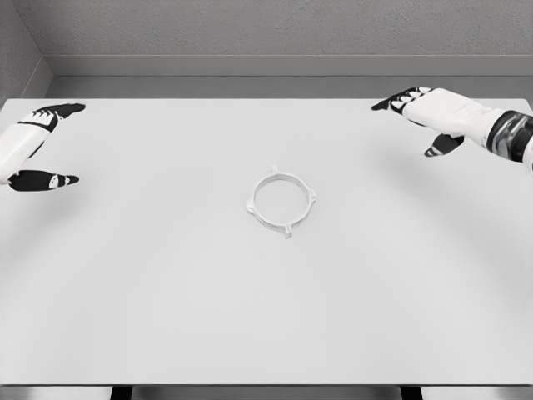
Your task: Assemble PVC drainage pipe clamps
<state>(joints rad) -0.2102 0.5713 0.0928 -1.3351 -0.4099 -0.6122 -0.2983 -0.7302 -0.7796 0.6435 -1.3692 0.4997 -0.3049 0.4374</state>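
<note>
A white ring-shaped pipe clamp (281, 202) with small tabs around its rim lies flat near the middle of the white table (166, 292). My left hand (46, 146) hovers at the far left edge, fingers spread, holding nothing. My right hand (420, 117) is at the far right near the back edge, fingers relaxed and empty. Both hands are well away from the clamp.
The table's back edge stands a little way from a grey wall (275, 33). Its front edge runs along the bottom of the picture. Nothing else lies on the tabletop.
</note>
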